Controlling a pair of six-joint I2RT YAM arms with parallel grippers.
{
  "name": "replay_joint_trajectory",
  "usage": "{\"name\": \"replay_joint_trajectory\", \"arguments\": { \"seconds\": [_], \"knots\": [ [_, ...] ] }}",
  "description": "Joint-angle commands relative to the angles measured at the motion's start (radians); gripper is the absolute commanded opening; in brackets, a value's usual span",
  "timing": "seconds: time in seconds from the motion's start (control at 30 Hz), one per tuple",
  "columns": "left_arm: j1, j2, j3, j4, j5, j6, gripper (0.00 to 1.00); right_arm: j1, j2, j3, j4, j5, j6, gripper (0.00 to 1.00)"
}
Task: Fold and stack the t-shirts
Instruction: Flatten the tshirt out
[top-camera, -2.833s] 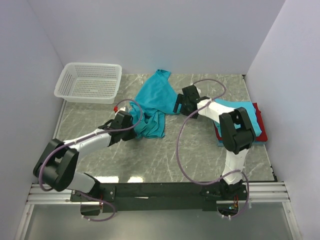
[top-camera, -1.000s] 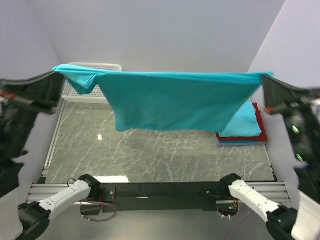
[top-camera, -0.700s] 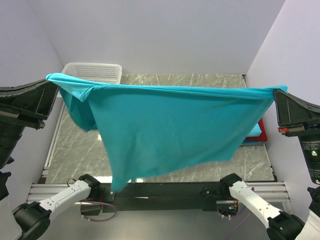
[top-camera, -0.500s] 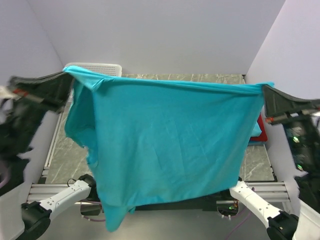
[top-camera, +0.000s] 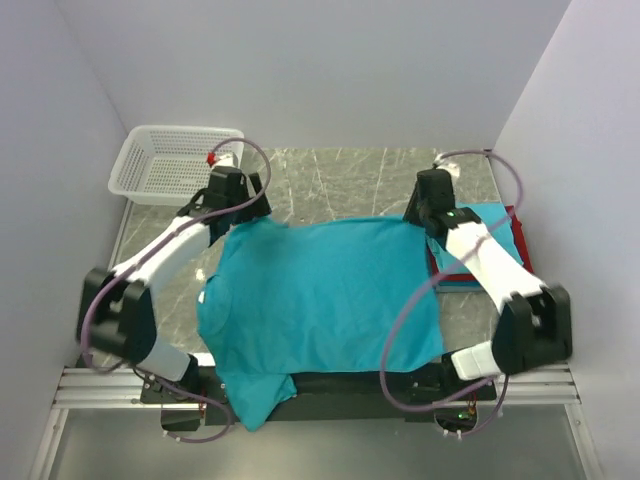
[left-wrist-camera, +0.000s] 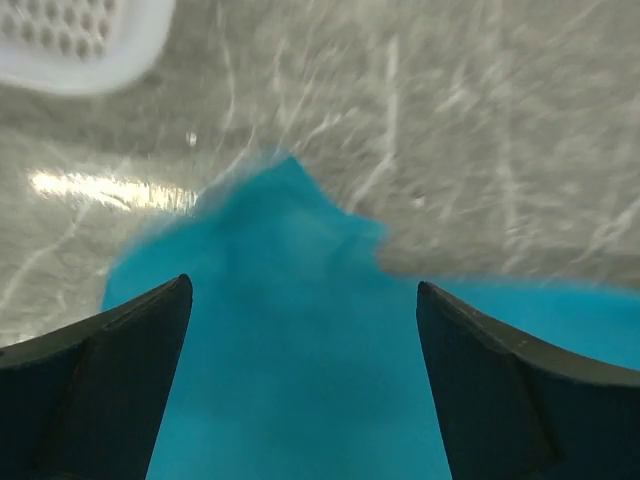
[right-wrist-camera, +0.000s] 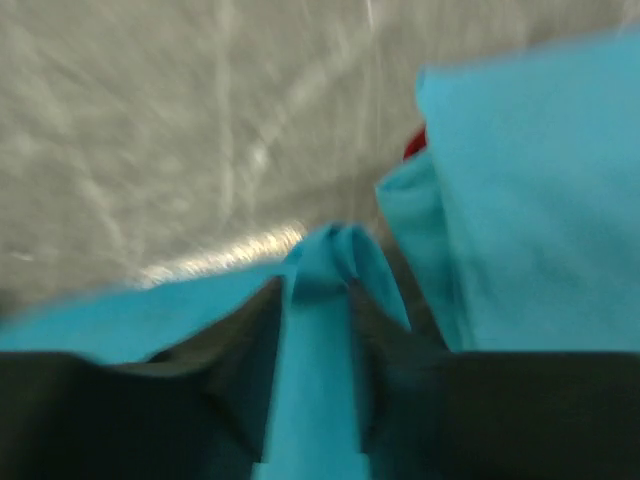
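Top view: the teal t-shirt (top-camera: 330, 295) lies opened out and nearly flat on the table (top-camera: 340, 180), with a few soft wrinkles. Its long axis runs from left to right. Its near left part droops over the table edge onto the rail (top-camera: 120, 385). Which end is the collar I cannot tell. The left gripper (top-camera: 237, 205) sits at the cloth's far left corner and the right gripper (top-camera: 425, 212) at its far right corner. The folded t-shirts (top-camera: 495, 225) lie just to the right of the right gripper, and the basket (top-camera: 175, 165) lies to the left of the left one.

Left wrist view: the left gripper (left-wrist-camera: 302, 290) stands wide open and holds nothing. The teal t-shirt (left-wrist-camera: 290, 350) lies below and between its fingers (left-wrist-camera: 110, 370), with the corner pointing ahead. The basket (left-wrist-camera: 80, 40) is ahead and to the left.

Right wrist view, blurred: the right gripper (right-wrist-camera: 315, 290) is partly open and opening, letting go of a raised ridge of the teal t-shirt (right-wrist-camera: 320, 330). The folded t-shirts (right-wrist-camera: 530, 200) lie to its right, teal on top, and a red t-shirt (right-wrist-camera: 415, 145) peeps out beneath.
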Motion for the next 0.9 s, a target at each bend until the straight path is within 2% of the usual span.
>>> {"name": "replay_joint_trajectory", "arguments": {
  "seconds": [0.0, 0.03, 0.07, 0.1, 0.4, 0.5, 0.63, 0.8, 0.87],
  "knots": [
    [0.019, 0.063, 0.103, 0.058, 0.115, -0.011, 0.99, -0.028, 0.097, 0.060, 0.056, -0.065, 0.008, 0.43],
    [0.019, 0.116, 0.124, 0.034, 0.118, -0.007, 1.00, -0.028, 0.117, 0.071, 0.051, -0.071, 0.005, 0.65],
    [0.019, 0.134, 0.153, 0.029, 0.127, -0.007, 0.99, -0.028, 0.137, 0.083, 0.048, -0.070, 0.003, 0.76],
    [0.021, 0.146, 0.163, 0.029, 0.125, -0.025, 0.99, -0.026, 0.143, 0.086, 0.050, -0.074, -0.001, 0.78],
    [0.022, 0.093, 0.122, 0.029, 0.168, -0.064, 0.99, -0.020, 0.045, 0.060, 0.030, -0.108, -0.012, 0.81],
    [0.022, 0.027, 0.050, 0.026, 0.171, -0.088, 0.99, 0.008, -0.006, 0.024, 0.025, -0.123, -0.015, 0.82],
    [0.022, -0.132, -0.129, 0.030, 0.150, -0.117, 0.99, 0.083, -0.044, -0.016, 0.018, -0.119, -0.018, 0.85],
    [0.022, -0.294, -0.309, 0.043, 0.079, -0.182, 0.99, 0.141, 0.018, -0.035, 0.044, -0.158, 0.006, 0.88],
    [0.022, -0.312, -0.366, 0.041, 0.044, -0.215, 0.99, 0.166, 0.081, -0.020, 0.065, -0.166, 0.018, 0.89]
  ]
}}
